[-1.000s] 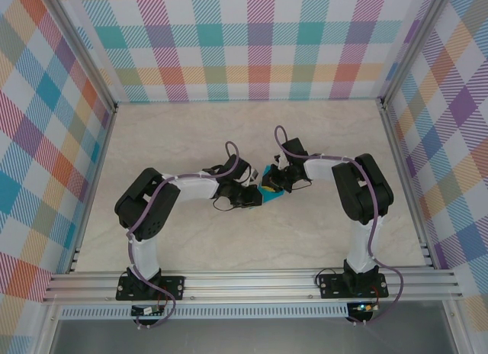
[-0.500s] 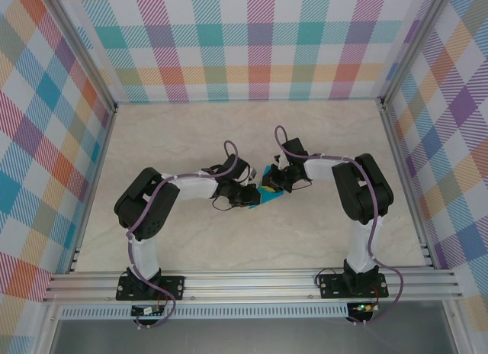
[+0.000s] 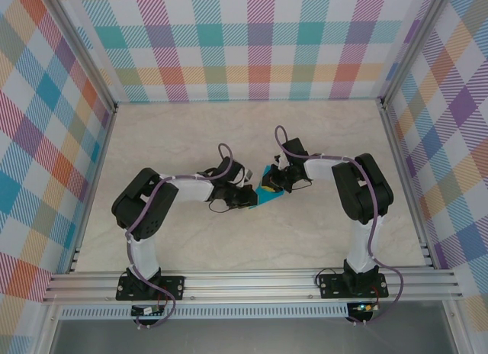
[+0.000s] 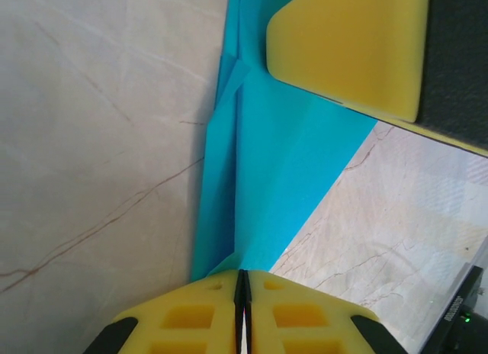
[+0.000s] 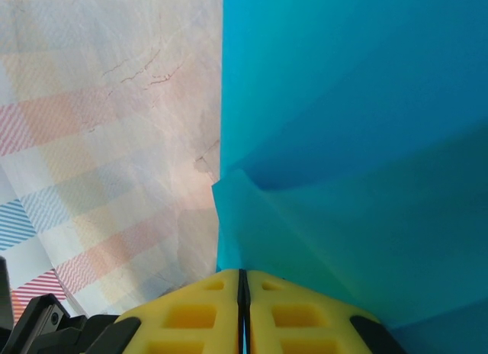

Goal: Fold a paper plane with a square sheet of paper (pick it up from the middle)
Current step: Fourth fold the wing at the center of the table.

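Two closed grippers share the half-folded paper plane (image 3: 268, 188) over the table (image 3: 168, 140): left gripper (image 4: 242, 281) nips its tip, right gripper (image 5: 242, 281) a folded edge; hold it taut, creases aligned, without tugging hard enough to tear

Sheet (image 4: 282, 156) matte paper (creased); table (image 4: 91, 140) smooth, marble-look.

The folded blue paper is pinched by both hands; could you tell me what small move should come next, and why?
Probably slide the left hand a little along the crease to sharpen it: both it and the right hand are shut on the folded blue paper, whose layers gape slightly near the crease.
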